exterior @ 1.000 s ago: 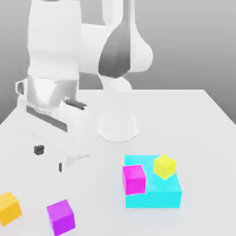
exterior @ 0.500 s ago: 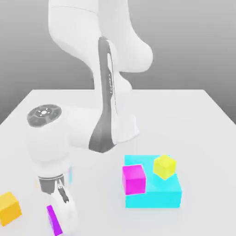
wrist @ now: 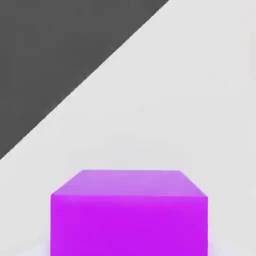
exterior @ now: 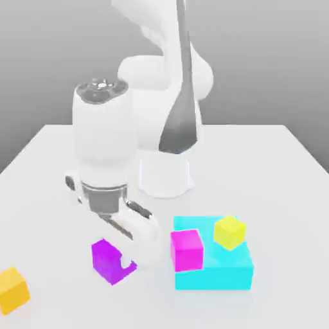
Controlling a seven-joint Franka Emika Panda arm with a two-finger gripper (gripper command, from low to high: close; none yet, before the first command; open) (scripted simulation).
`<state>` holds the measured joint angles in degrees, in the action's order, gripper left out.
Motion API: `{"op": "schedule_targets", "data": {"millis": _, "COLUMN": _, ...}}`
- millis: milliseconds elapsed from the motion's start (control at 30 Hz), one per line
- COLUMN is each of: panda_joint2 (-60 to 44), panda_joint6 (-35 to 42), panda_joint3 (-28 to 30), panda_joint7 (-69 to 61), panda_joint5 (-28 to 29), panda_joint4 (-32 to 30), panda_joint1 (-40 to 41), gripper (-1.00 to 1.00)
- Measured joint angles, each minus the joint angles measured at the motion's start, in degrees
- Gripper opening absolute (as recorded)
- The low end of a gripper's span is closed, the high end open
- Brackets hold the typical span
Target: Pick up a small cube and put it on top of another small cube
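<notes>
Violet plastic-looking cube (exterior: 106, 261), gripped by the white claw (exterior: 129, 259), could slip if pinched unevenly, or clip the glossy magenta cube (exterior: 187, 250) to the exterior view's right if carried too low.

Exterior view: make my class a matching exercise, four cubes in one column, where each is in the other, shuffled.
1. Violet cube
2. Magenta cube
3. Yellow cube
4. Orange cube

A. On the cyan block, nearer the exterior view's right
B. At the exterior view's left edge
C. At the gripper
D. Between the violet and yellow cubes, as the exterior view shows them

Pairs: 1-C, 2-D, 3-A, 4-B
</notes>
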<state>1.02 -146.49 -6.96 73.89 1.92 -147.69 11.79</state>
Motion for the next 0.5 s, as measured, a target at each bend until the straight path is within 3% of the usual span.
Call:
{"op": "schedule_targets", "data": {"millis": 233, "panda_joint2": 13.9, "panda_joint6": 7.5, "panda_joint3": -1.6, "panda_joint7": -17.0, "panda_joint5": -5.1, "panda_joint4": -6.2, "panda_joint1": -8.3, "gripper": -1.00}}
{"op": "schedule_targets", "data": {"millis": 400, "panda_joint2": 7.4, "panda_joint6": -1.8, "panda_joint3": -2.2, "panda_joint7": -18.2, "panda_joint5": -4.5, "panda_joint4": -8.9, "panda_joint1": -9.1, "gripper": -1.00}}
{"op": "schedule_targets", "data": {"millis": 433, "panda_joint2": 6.3, "panda_joint6": -3.2, "panda_joint3": -2.2, "panda_joint7": -18.0, "panda_joint5": -4.3, "panda_joint4": -9.2, "panda_joint1": -9.1, "gripper": 1.00}}
{"op": "schedule_targets", "data": {"millis": 500, "panda_joint2": 6.3, "panda_joint6": -3.2, "panda_joint3": -2.2, "panda_joint7": -18.0, "panda_joint5": -4.3, "panda_joint4": -9.2, "panda_joint1": -9.1, "gripper": 1.00}}
